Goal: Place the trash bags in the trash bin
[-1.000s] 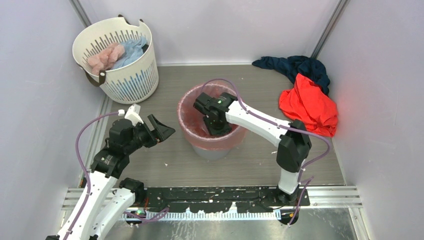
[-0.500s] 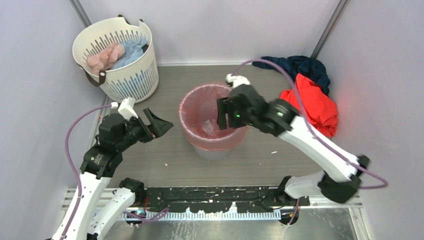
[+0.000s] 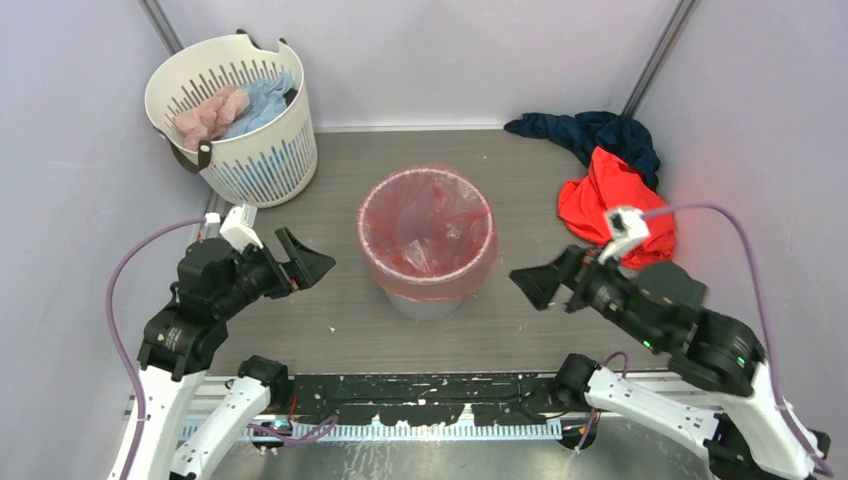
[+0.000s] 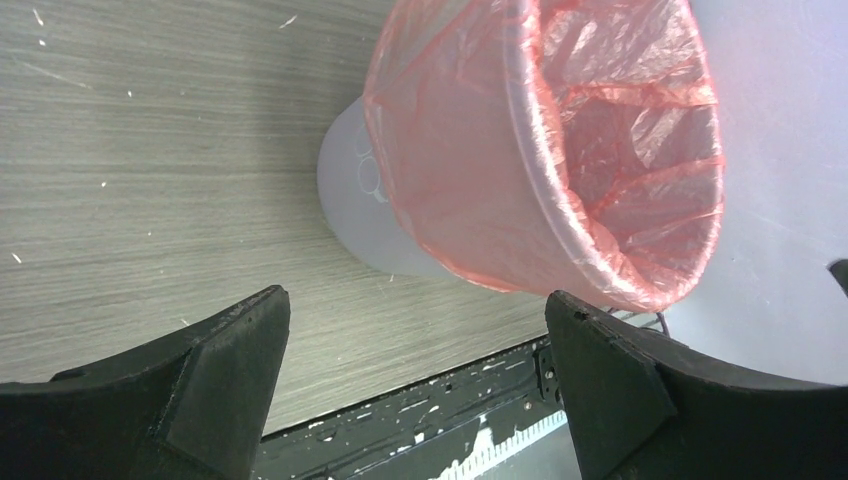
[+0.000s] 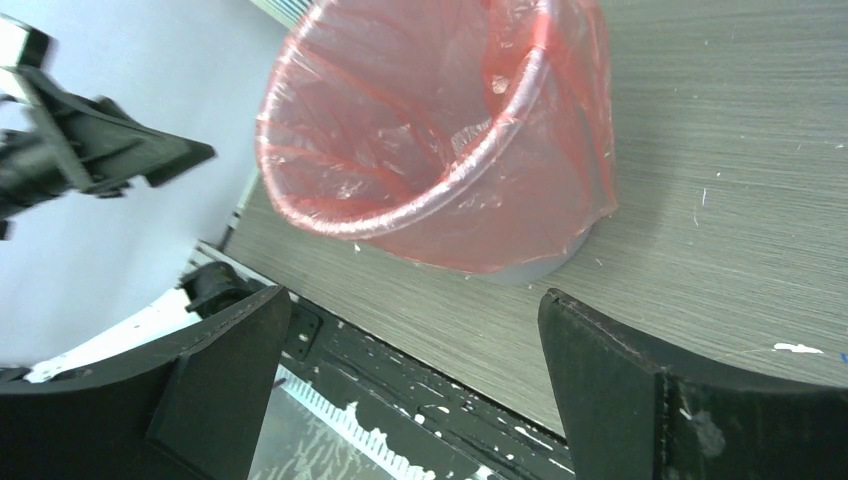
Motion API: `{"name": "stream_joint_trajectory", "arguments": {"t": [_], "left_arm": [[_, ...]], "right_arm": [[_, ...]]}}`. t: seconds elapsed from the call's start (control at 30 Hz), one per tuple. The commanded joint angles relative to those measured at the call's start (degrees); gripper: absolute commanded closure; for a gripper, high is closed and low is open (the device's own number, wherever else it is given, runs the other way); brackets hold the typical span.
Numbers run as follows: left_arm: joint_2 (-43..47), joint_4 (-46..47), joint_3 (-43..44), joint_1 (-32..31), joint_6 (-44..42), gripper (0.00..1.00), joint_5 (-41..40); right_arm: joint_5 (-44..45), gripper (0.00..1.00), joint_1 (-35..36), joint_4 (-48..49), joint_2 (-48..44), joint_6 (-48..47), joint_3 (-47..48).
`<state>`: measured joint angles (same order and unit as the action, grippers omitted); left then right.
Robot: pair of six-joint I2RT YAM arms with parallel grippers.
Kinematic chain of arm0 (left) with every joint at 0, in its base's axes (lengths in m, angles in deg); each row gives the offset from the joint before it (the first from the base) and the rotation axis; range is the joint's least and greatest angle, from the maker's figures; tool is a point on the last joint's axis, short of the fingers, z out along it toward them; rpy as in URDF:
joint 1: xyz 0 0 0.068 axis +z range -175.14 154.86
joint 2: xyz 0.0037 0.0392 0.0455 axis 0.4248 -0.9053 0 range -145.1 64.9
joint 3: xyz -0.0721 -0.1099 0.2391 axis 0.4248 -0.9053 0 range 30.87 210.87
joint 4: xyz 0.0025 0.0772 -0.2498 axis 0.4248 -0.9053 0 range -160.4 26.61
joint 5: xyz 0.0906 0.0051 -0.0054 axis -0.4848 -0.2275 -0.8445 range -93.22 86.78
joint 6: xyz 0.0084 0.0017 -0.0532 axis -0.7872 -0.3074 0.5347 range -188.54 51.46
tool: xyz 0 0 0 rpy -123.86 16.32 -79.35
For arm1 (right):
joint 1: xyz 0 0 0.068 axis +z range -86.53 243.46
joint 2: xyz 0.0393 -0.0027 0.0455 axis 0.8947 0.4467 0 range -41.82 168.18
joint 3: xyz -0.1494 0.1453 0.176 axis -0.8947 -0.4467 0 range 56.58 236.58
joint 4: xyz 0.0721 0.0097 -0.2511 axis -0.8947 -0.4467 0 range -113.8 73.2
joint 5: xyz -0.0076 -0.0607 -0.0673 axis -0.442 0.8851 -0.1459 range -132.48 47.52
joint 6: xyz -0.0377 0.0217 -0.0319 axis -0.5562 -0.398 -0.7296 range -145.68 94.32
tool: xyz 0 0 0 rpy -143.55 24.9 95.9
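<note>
Bag (image 3: 425, 215) lines bin (image 3: 432, 304), folded over rim. Left gripper (image 3: 310, 257) left of bin, right gripper (image 3: 530, 284) right; both wide open, empty

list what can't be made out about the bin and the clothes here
- Floor of the trash bin: top external, covered by the red-pink trash bag lining it.
- Part of the navy garment: top external, under the red-orange garment.
- Lower contents of the laundry basket: top external, under the pink cloth and blue cloth.
</note>
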<state>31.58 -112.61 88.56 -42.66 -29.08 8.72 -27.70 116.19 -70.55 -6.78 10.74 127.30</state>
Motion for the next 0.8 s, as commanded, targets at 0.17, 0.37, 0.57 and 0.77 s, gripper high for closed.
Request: {"name": "stream_joint_trajectory", "arguments": {"t": [0.17,0.37,0.57,0.77], "left_arm": [[-0.35,2.18,-4.33,-0.15,5.33,0.0,2.58],[1.41,2.32,-3.94,-0.15,7.41,0.0,1.85],[0.61,3.44,-4.52,-0.15,8.69,0.0,2.46],[0.01,5.75,-5.32,-0.15,9.28,0.0,2.96]], "right_arm": [[-0.2,0.0,0.13,-5.13,-17.66,5.45,-7.5],[-2.06,0.0,0.15,-10.71,-26.95,7.24,-12.79],[-2.6,0.0,0.08,-15.05,-31.29,6.91,-12.87],[-1.38,0.0,0.1,-18.54,-32.4,6.44,-9.86]]}}
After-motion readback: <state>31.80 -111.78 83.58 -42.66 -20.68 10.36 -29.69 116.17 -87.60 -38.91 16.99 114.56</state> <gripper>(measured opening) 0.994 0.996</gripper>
